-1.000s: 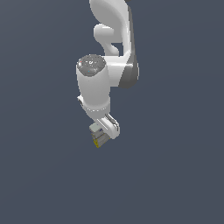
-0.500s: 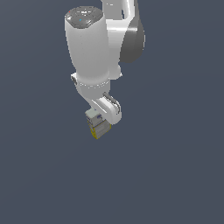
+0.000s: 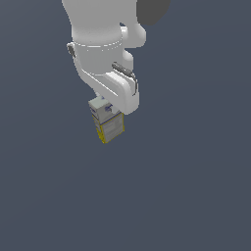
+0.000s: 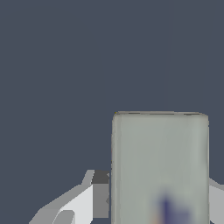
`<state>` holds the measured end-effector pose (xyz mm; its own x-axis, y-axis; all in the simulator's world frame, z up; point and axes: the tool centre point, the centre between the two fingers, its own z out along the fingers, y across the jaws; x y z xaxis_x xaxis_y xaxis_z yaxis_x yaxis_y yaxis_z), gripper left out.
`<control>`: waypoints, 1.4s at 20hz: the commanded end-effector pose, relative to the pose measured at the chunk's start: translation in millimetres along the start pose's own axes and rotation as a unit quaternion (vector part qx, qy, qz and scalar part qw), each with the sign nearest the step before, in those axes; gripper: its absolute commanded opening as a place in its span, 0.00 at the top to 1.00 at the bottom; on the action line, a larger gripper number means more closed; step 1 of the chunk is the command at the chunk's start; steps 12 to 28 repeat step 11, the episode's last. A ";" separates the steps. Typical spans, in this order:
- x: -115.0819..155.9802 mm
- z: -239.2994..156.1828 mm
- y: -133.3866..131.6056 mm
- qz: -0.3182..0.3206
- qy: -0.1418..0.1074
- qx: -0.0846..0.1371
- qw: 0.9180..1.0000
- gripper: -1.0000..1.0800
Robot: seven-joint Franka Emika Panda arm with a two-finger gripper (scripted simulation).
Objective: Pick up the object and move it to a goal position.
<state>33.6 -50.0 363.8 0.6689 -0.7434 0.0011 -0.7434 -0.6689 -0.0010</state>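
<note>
The object [image 3: 109, 125] is a small pale grey-white carton with faint blue print and yellow edges. It hangs below the white arm in the exterior view, held between the fingers of my gripper [image 3: 105, 116]. In the wrist view the carton [image 4: 159, 166] fills the space between the two fingers [image 4: 94, 194], one on each side of it. The gripper is shut on the carton and holds it in the air. The fingertips are mostly hidden behind the carton and the hand.
A plain dark grey-blue background [image 3: 196, 186] lies all around the arm. No other objects, edges or goal marker show in either view.
The arm with the carton has come much closer to the exterior camera and looks far larger. The carton stays in the gripper.
</note>
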 end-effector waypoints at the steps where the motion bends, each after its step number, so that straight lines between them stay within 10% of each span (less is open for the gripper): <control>1: -0.3 -15.6 0.3 0.000 -0.001 -0.001 1.000 1.00; 28: 0.1 -40.2 -0.7 0.000 -0.001 -0.001 1.000 1.00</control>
